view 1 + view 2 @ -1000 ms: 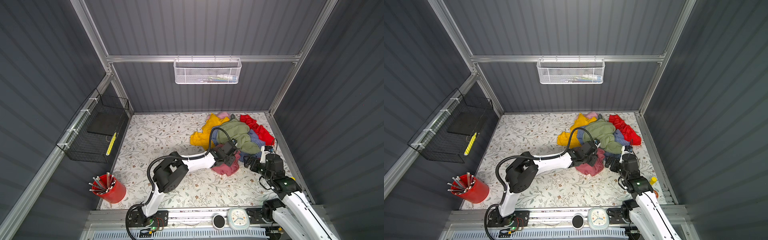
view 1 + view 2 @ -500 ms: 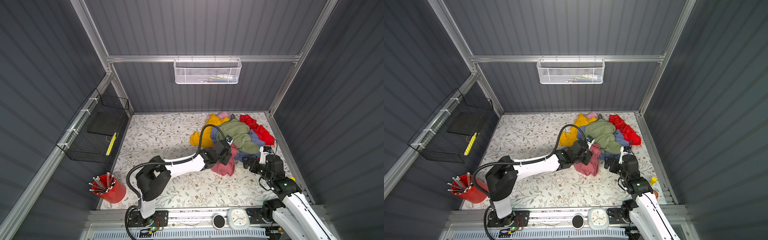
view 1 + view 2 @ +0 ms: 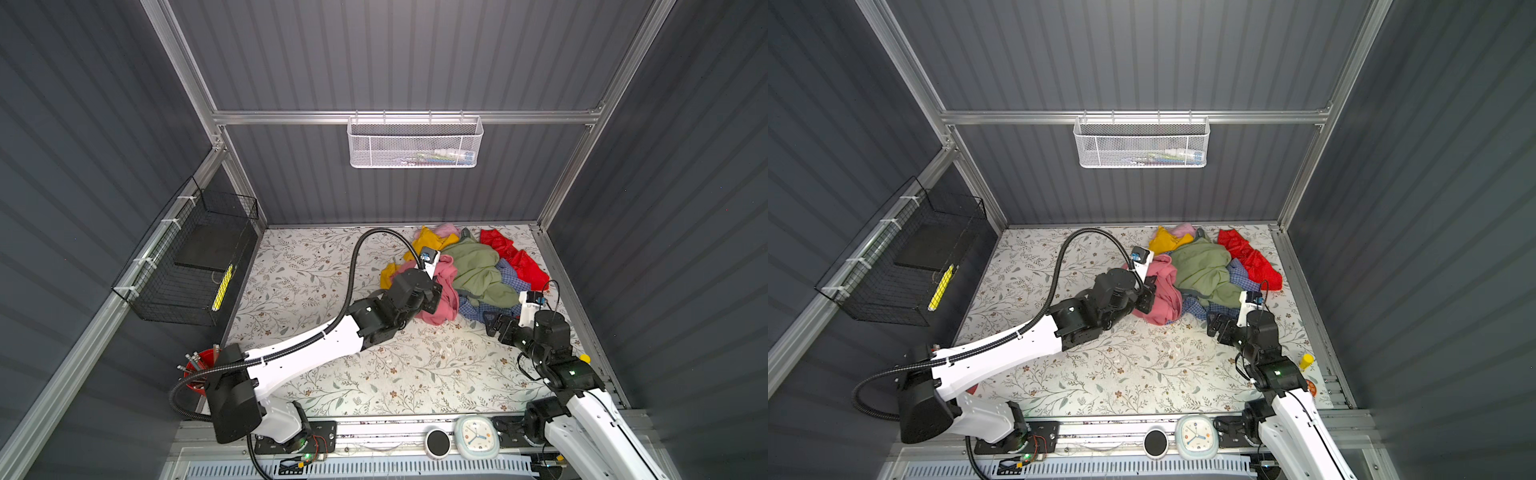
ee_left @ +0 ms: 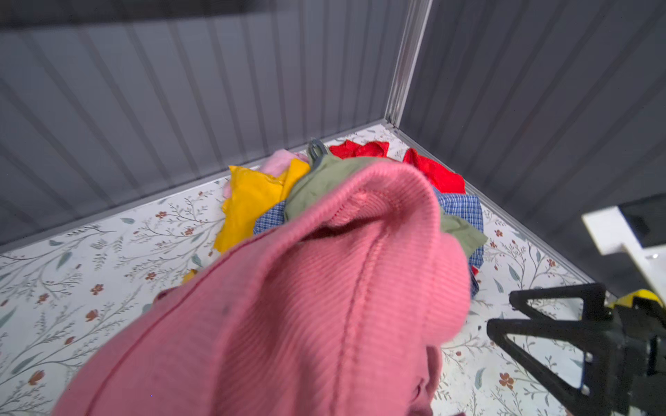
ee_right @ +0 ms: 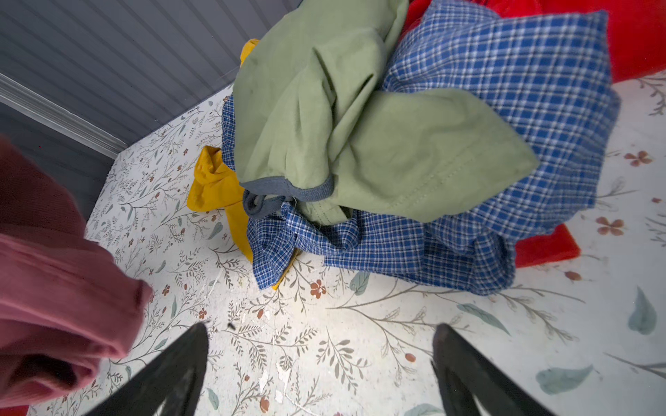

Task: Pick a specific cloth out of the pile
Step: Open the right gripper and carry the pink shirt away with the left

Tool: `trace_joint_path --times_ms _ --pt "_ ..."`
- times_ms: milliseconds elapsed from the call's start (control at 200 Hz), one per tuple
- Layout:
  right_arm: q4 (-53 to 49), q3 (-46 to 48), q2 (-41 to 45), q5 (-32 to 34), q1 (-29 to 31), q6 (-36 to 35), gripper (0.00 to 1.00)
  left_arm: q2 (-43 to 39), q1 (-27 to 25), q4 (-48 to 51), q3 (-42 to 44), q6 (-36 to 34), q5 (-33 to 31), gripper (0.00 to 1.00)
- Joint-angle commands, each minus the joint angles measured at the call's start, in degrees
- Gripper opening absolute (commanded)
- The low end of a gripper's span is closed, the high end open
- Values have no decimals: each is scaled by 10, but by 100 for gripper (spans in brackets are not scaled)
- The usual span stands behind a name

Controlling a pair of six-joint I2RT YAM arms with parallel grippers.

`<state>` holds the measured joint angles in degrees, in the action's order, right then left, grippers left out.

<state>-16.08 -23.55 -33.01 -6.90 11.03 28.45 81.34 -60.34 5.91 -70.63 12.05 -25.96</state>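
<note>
Since a second ago my left arm is swinging its elbow out to the left and front. My left gripper (image 3: 431, 296) is coming back off the pile (image 3: 484, 272), jaws now pinched fully shut on a bunched fold of the pink cloth (image 3: 445, 279). I'm gripping that edge so the cloth peels away sideways instead of dragging the green shirt (image 3: 478, 266) with it.

The cloth is hanging from my left gripper at the pile's left flank. Its low end is sagging toward the table (image 3: 311, 291). In the right wrist view bare table is showing between the cloth (image 5: 54, 288) and the checked shirt (image 5: 360, 245). Higher up I can't tell whether it's touching the green shirt.

Its long axis is running roughly back wall to front edge in both top views. The ribbed end (image 4: 389, 194) is pointing back at the pile.

My right gripper (image 3: 494, 325) is waiting wide open and empty, low just in front of the pile, probably to pin the rest down.
</note>
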Motion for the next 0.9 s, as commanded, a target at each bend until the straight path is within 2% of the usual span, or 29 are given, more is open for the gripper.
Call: trace_joint_path --times_ms 0,165,460,640,896 --pt "27 10 5 -26 -2 -3 95 -35 1 17 1 -30 -65 0" --pt "44 16 4 -49 -2 -1 95 -69 31 47 6 -45 -121 0" --pt "50 17 2 -56 -2 -2 94 -153 161 54 86 -24 -118 0" --pt "57 17 -8 -63 -2 -1 94 -164 221 59 105 -16 -98 0" --pt "54 17 -10 -70 -2 -3 94 -130 319 64 122 -2 -42 0"
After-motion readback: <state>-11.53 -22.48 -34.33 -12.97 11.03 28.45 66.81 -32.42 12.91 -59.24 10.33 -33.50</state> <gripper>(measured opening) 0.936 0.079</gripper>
